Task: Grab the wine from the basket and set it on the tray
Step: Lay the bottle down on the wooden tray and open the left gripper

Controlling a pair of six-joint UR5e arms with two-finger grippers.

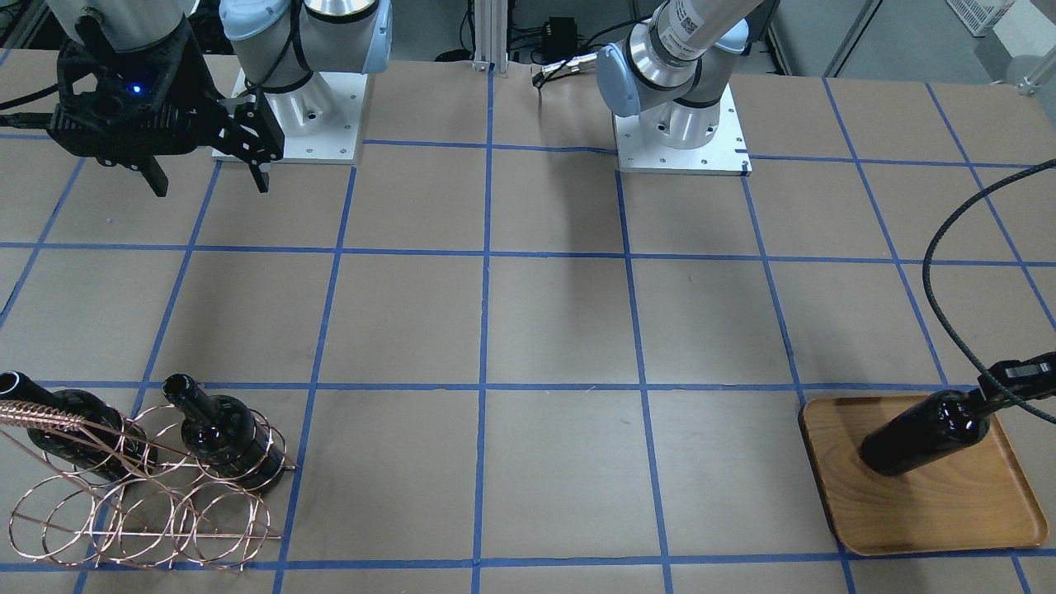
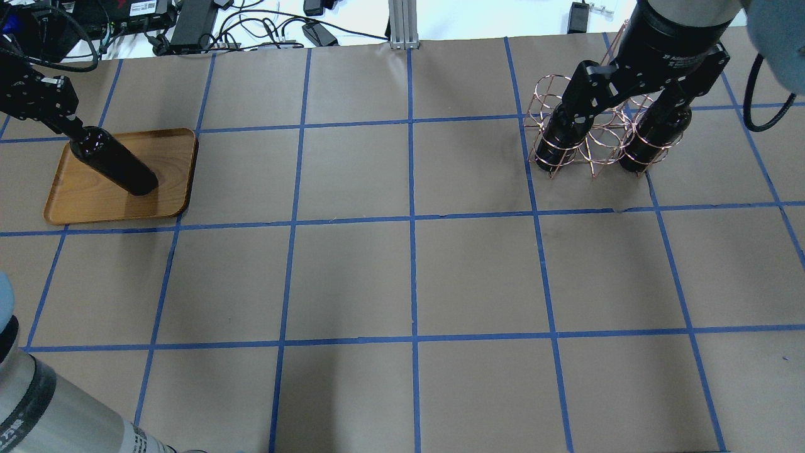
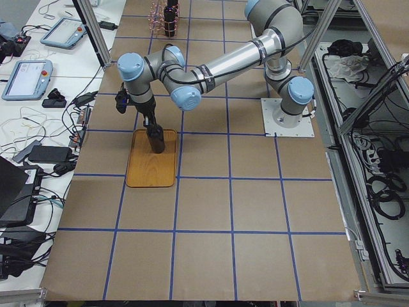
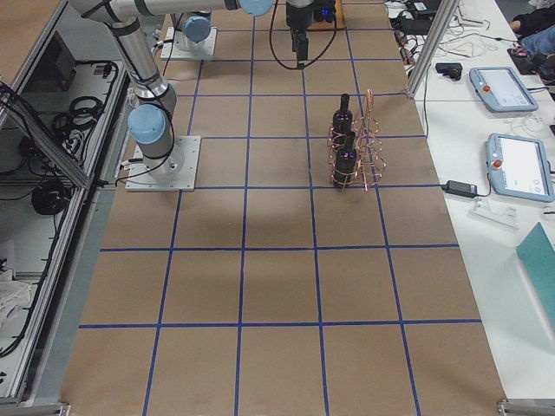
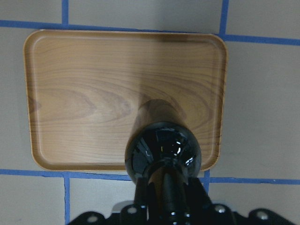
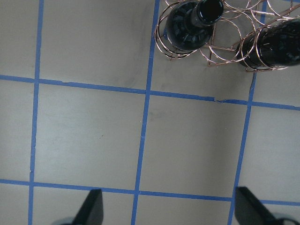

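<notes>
My left gripper (image 1: 1008,381) is shut on the neck of a near-black wine bottle (image 1: 924,433) and holds it upright over the wooden tray (image 1: 932,507). I cannot tell whether the base touches the tray. The left wrist view shows the bottle (image 5: 164,152) near the tray's (image 5: 93,93) near edge. My right gripper (image 1: 208,175) is open and empty, high above the table on the robot's side of the copper wire basket (image 1: 148,507). Two more bottles (image 1: 223,429) (image 1: 62,421) stand in the basket. They also show in the right wrist view (image 6: 190,23) (image 6: 276,47).
Brown table cover with a blue tape grid (image 2: 412,220). A black cable (image 1: 949,289) loops over the table beside the tray. Both arm bases (image 1: 681,132) stand at the robot's edge. Tablets and cables lie on side benches (image 4: 512,130).
</notes>
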